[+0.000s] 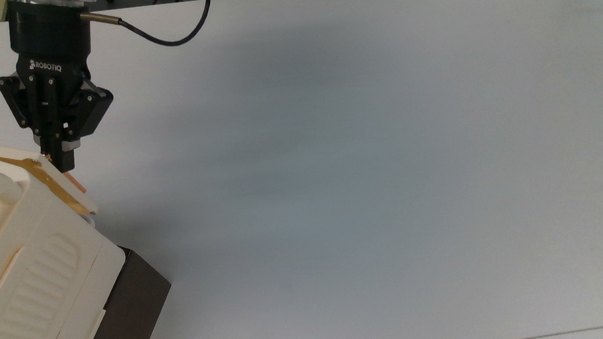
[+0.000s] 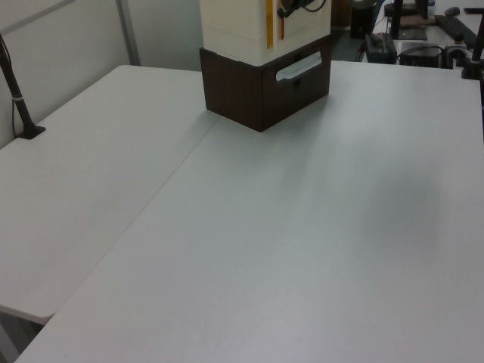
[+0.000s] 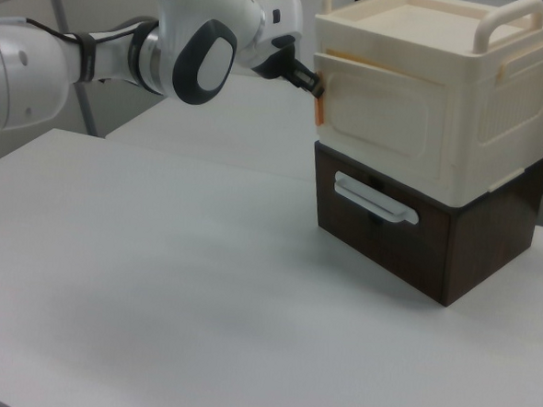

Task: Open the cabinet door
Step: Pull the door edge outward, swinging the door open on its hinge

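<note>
Two white tabletops (image 2: 249,249) butt together along a seam in the left view, with a pale partition wall behind and a black clamp post (image 2: 17,91) at the left view's left edge. At the far end stands the large cream plastic cabinet on its dark brown base (image 2: 265,64), a pale drawer handle (image 2: 298,66) on the brown part, and a thin orange-tan strip showing where the cabinet door (image 2: 274,19) has come away from the body. In the top view the white table (image 1: 367,174) is bare across its middle; the cabinet (image 1: 33,280) fills the lower left corner, and the black two-finger gripper (image 1: 56,157) sits just above it, its fingers drawn close together and pinching the orange handle on the thin cream door panel (image 1: 66,191), which stands a little ajar with its tan inner face exposed. In the right view the white arm (image 3: 185,37) reaches from the right view's left, the gripper (image 3: 314,84) touching the handle near the door's free edge (image 3: 320,110) at the cabinet's (image 3: 443,113) left corner, above the brown drawer section (image 3: 408,235).
</note>
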